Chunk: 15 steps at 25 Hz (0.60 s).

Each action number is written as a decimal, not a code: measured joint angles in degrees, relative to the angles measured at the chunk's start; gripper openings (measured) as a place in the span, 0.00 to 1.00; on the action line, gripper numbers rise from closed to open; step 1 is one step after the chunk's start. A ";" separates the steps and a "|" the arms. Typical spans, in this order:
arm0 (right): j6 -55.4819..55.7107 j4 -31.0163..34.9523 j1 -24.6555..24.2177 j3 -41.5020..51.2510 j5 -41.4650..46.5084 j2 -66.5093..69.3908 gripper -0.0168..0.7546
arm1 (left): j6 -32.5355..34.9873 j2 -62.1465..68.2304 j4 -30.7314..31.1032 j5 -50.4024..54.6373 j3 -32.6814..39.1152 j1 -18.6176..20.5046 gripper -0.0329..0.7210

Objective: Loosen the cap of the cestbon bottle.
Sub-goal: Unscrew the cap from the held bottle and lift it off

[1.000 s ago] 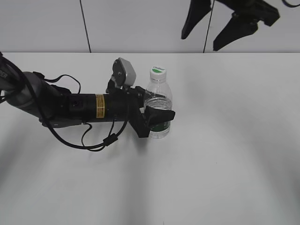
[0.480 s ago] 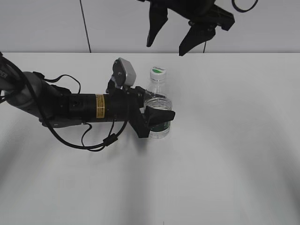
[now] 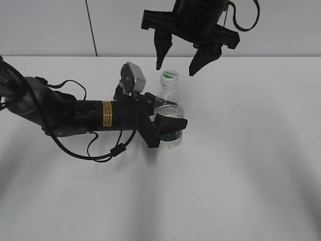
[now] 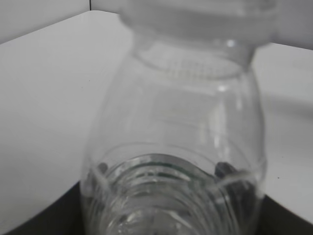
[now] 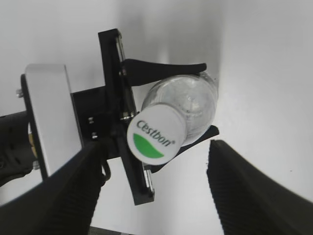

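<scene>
The cestbon bottle (image 3: 169, 118) stands upright on the desk (image 3: 251, 150), pinched at its thin, probably yielding body by the left claw (image 3: 168, 123); the right claw (image 3: 181, 63), spread above the cap (image 3: 169, 76), should grip that small, stiff cap's rim.

The cestbon bottle (image 3: 169, 118) is clear, glossy plastic with bright highlights on its shoulder; in the left wrist view its wall (image 4: 176, 147) looks thin and ridged low down, with fine ribbing at the neck. The cap (image 5: 155, 138) is smooth white plastic, slightly shiny, printed in green. The left gripper (image 3: 168, 125) is matt black plastic or coated metal, as is the right gripper (image 3: 181, 64). A yellow printed label (image 3: 107, 113) wraps the left arm, glossy. The camera housing (image 3: 135, 78) is satin grey. The table (image 3: 241, 165) is smooth, matt white.
</scene>
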 joint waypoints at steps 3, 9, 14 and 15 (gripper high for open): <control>0.90 -2.45 0.00 -0.18 0.00 0.25 0.70 | 0.00 0.00 0.05 0.00 0.00 0.00 0.57; 1.36 -2.71 0.20 -0.48 0.02 1.42 0.70 | 0.00 0.00 0.29 0.00 0.00 0.00 0.57; 1.36 -1.60 0.57 -0.48 0.02 2.77 0.70 | 0.00 0.00 0.89 0.00 -0.17 0.00 0.57; 1.36 -1.56 0.57 -0.48 0.02 2.99 0.70 | 0.00 0.00 0.93 0.00 -0.24 0.00 0.57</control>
